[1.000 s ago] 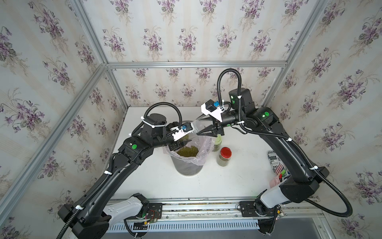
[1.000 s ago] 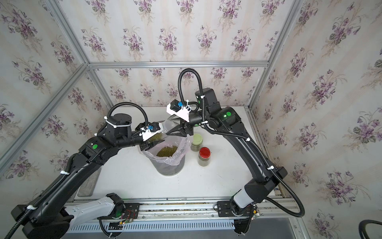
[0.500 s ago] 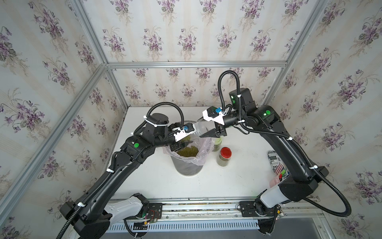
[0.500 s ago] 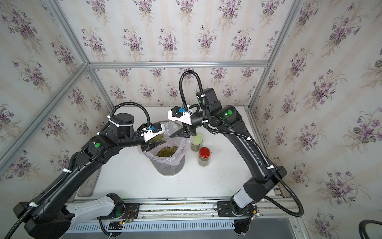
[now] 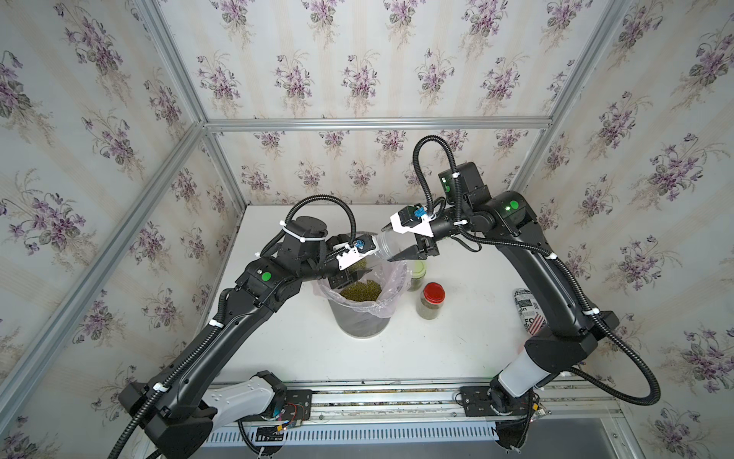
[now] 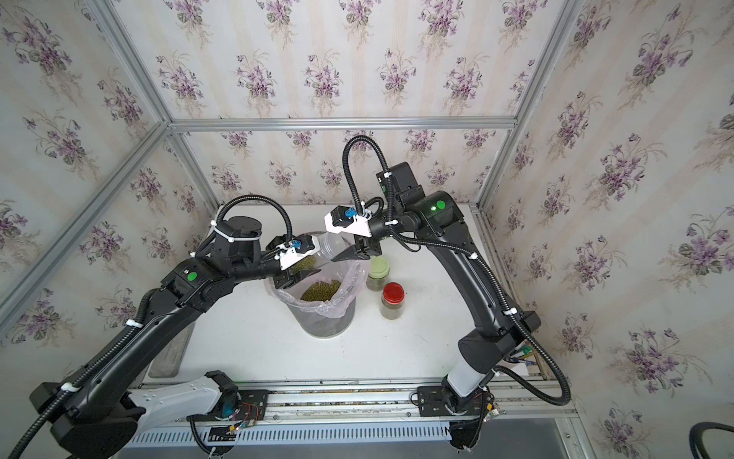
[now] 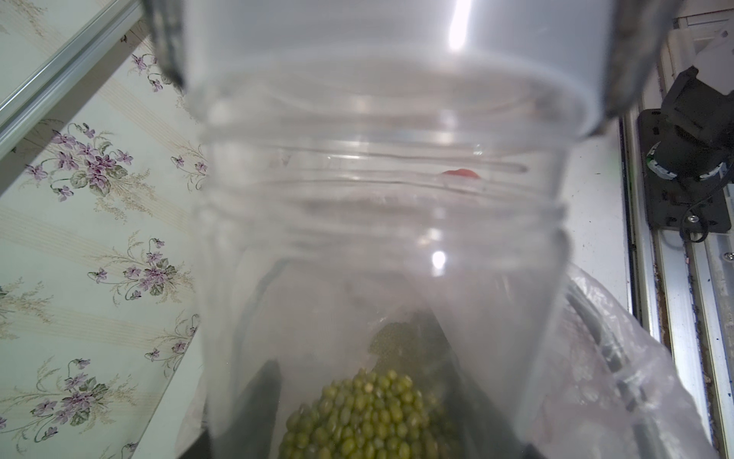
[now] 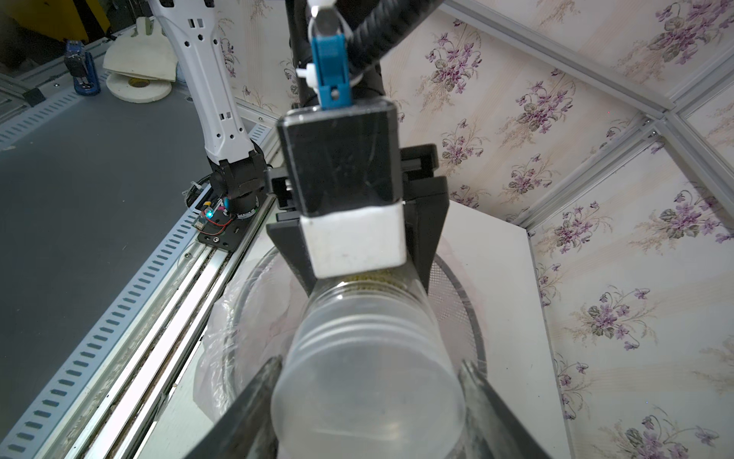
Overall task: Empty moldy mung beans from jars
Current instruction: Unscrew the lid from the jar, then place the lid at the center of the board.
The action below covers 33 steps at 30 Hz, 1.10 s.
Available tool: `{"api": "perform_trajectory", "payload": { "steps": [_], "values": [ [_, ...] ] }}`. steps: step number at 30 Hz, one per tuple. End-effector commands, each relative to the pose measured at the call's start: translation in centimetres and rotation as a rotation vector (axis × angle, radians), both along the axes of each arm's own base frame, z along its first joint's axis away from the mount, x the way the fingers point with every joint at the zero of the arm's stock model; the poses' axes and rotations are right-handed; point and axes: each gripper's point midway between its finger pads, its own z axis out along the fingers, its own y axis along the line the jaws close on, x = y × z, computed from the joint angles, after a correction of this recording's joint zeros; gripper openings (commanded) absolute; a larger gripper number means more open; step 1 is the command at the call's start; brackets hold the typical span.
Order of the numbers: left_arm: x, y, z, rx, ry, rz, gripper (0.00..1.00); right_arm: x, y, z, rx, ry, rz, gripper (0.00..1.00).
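Note:
A clear jar (image 5: 383, 249) lies nearly level above the bin, and my left gripper (image 5: 357, 274) is shut on its body. Moldy mung beans (image 7: 365, 413) lie heaped inside that jar between the left fingers. My right gripper (image 8: 369, 361) is shut on the jar's translucent white lid (image 8: 369, 397), with a finger on each side. Screw threads (image 7: 381, 190) show between the lid and the body. More olive-green beans (image 5: 361, 290) lie in the bin. Two other jars stand upright to the right of it, one with a pale green lid (image 5: 417, 272) and one with a red lid (image 5: 432, 300).
The grey bin (image 5: 359, 326), lined with pinkish plastic (image 6: 349, 278), stands mid-table under both grippers. A printed black-and-white can (image 5: 526, 308) lies by the right arm. A flat grey slab (image 6: 170, 353) lies on the table at its left edge.
The right gripper has sunk a little at the jar's lid end. The left gripper holds the jar in much the same place.

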Motion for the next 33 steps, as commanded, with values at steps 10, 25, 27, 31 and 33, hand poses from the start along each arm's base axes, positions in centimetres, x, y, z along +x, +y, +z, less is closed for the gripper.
{"api": "perform_trajectory", "payload": {
  "steps": [10, 25, 27, 31, 33],
  "values": [
    [1.2, -0.3, 2.5, -0.048, -0.087, 0.033, 0.66, -0.4, -1.4, 1.0, 0.014, 0.001, -0.015, 0.58],
    [0.3, 0.4, 3.1, -0.032, -0.139, 0.048, 0.66, 11.0, -5.4, 4.6, 0.222, 0.207, -0.562, 0.57],
    [0.3, 0.6, 3.2, -0.025, -0.151, 0.052, 0.67, 12.1, -6.0, 4.2, 0.243, 0.259, -0.628, 0.56],
    [-0.2, 0.9, 3.8, -0.039, -0.175, 0.054, 0.67, 13.8, -6.9, 3.3, 0.247, 0.339, -0.753, 0.56],
    [-0.4, 1.1, 4.0, -0.042, -0.186, 0.056, 0.67, 15.5, -7.9, 2.6, 0.254, 0.406, -0.86, 0.56]
  ]
}}
